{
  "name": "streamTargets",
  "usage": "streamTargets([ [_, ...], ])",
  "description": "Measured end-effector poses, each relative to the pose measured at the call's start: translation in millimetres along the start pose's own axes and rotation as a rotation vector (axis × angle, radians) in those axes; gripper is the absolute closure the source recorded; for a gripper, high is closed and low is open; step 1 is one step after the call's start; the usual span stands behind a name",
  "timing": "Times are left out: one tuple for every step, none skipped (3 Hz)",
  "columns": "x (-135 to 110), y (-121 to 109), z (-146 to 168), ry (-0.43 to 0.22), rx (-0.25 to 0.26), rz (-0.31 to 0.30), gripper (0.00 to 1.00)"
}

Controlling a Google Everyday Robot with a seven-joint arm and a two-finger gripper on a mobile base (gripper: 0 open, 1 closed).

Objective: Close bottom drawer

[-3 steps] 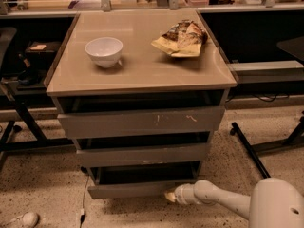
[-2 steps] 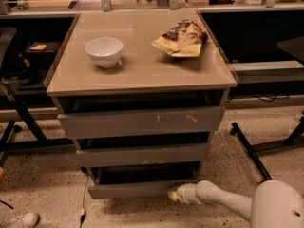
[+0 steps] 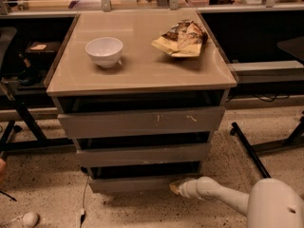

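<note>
The bottom drawer point(image 3: 133, 183) is the lowest, narrowest grey front of the three-drawer cabinet, low in the camera view. It stands out only slightly, with a dark gap above it. My gripper point(image 3: 175, 187) at the end of the white arm point(image 3: 213, 194) sits at the drawer front's right end, touching or nearly touching it. The middle drawer front point(image 3: 142, 155) and the wide scratched top drawer front point(image 3: 141, 122) sit above.
A white bowl point(image 3: 104, 51) and a crumpled snack bag point(image 3: 183, 38) lie on the beige cabinet top point(image 3: 142, 70). Black chair legs point(image 3: 249, 148) stand at the right. A black stand point(image 3: 21, 113) and a cable point(image 3: 84, 203) are at the left on speckled floor.
The bottom drawer has moved inward; its front sits closer under the middle drawer. My gripper followed it in toward the cabinet.
</note>
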State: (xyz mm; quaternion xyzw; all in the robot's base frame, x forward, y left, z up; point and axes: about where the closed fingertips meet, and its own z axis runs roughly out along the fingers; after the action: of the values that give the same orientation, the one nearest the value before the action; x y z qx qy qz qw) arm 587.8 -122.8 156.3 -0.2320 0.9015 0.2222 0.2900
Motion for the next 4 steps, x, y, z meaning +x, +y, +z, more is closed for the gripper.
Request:
streamTargets([
  [-15.4,-9.4,2.7,-0.019,0.021,-0.009,1.0],
  [-33.6,-15.4,10.5,-0.042,0.034,-0.022,1.0],
  [-33.3,-14.9,10.4,-0.04,0.033,-0.021,1.0],
  [-18.4,-13.8,-14.5,-0.003,0.047,0.018,1.0],
])
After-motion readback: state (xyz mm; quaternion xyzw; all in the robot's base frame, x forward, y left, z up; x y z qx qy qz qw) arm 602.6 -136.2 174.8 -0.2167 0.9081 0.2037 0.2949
